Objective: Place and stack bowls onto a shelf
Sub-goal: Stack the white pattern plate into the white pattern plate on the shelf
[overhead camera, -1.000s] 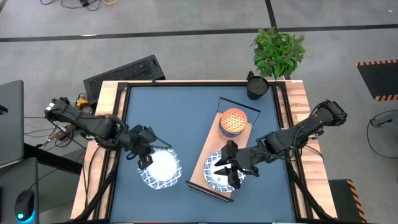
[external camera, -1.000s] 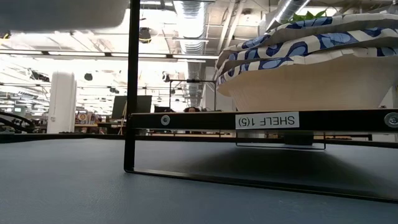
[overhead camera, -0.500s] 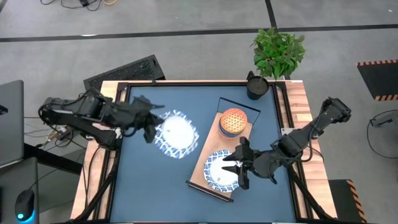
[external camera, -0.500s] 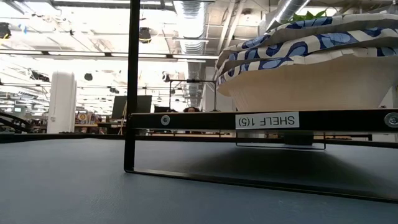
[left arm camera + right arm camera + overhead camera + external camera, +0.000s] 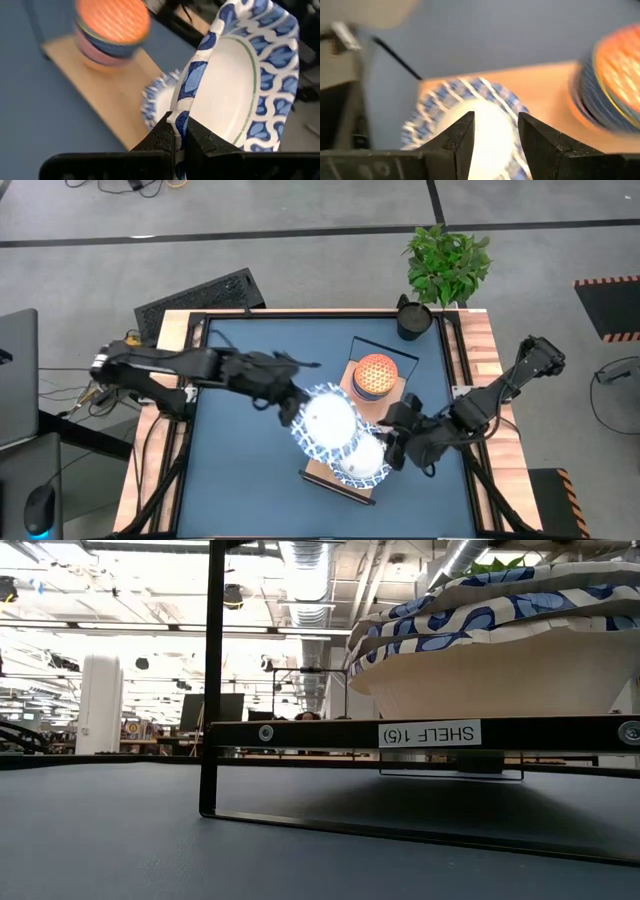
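Left gripper (image 5: 179, 131): you see its fingers pressed together on the rim of a wide white bowl (image 5: 328, 423), pinching it at the patterned edge.
Held bowl: you see a shallow white dish with a band of blue leaf-like shapes round the rim and a thin green line inside it (image 5: 240, 85); it hangs tilted, just ahead of the left gripper, over the near end of the shelf (image 5: 322, 465).
Right gripper (image 5: 392, 442): you find it partly open, holding nothing, hovering at the shelf's edge just beside the bowl lying there.
Bowl on the shelf: you see another white bowl with a blue rim (image 5: 365, 460), resting on the board just ahead of the right gripper's fingers (image 5: 462, 132) and partly under the held one.
Small bowls: you see an orange patterned bowl (image 5: 374, 370) stacked on a blue one, farther along the board beyond both grippers.
Shelf: you see a light-wood board on a thin black wire frame (image 5: 212, 690), labelled SHELF on its front edge in the low view.
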You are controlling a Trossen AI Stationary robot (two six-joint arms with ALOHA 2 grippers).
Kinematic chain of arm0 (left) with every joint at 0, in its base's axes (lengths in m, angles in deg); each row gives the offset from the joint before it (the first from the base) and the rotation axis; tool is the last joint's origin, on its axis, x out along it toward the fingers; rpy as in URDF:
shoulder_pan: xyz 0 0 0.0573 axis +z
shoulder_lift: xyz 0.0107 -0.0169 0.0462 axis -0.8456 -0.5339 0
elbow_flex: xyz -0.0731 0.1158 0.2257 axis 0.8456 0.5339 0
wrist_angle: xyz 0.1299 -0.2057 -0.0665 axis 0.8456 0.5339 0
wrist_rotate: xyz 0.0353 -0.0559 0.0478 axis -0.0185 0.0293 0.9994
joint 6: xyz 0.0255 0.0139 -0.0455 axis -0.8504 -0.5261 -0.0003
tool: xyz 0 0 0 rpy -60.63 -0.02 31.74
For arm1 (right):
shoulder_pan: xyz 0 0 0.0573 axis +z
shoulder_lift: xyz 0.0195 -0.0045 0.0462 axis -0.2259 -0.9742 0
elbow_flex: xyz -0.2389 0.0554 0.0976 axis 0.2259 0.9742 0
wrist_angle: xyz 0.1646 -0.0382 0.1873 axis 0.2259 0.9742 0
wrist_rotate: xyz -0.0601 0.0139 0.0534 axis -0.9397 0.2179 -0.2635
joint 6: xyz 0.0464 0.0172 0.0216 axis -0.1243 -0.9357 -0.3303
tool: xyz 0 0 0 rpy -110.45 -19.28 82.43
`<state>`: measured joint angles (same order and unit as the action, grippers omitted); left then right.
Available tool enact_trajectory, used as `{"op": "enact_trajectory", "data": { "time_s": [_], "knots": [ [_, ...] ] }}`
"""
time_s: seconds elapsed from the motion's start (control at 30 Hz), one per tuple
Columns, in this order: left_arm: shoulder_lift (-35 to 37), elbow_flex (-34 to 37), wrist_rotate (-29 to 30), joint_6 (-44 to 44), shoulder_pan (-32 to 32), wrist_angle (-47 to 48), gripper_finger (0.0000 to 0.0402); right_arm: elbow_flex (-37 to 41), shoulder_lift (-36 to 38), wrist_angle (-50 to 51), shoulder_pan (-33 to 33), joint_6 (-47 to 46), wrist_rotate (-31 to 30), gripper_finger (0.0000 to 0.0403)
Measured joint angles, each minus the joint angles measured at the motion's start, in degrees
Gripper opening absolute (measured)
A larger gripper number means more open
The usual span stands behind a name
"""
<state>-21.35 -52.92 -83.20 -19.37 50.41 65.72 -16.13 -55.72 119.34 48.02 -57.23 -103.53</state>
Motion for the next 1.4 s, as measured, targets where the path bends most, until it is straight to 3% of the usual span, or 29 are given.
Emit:
{"op": "enact_trajectory", "data": {
  "time_s": [0.23,0.53,1.17,1.4],
  "knots": [
    [-8.94,0.0,-11.61,1.91,1.6,-6.46,0.0002,0.0,0.0,17.18,1.41,-18.12,0.03,0.0177],
    [-16.11,0.0,-14.99,1.1,4.24,-15.86,0.0002,0.0,0.0,29.32,1.46,-31.05,-0.53,0.0177],
    [-23.9,-0.13,-16.53,0.02,5.32,-18.22,0.0004,0.15,-0.2,29.58,1.46,-32.06,-1.3,0.0177],
    [-25.06,-0.02,-19.48,-1.87,5.15,-19.13,0.0051,0.15,-0.2,29.57,1.43,-32.03,-1.52,0.0177]
  ]
}}
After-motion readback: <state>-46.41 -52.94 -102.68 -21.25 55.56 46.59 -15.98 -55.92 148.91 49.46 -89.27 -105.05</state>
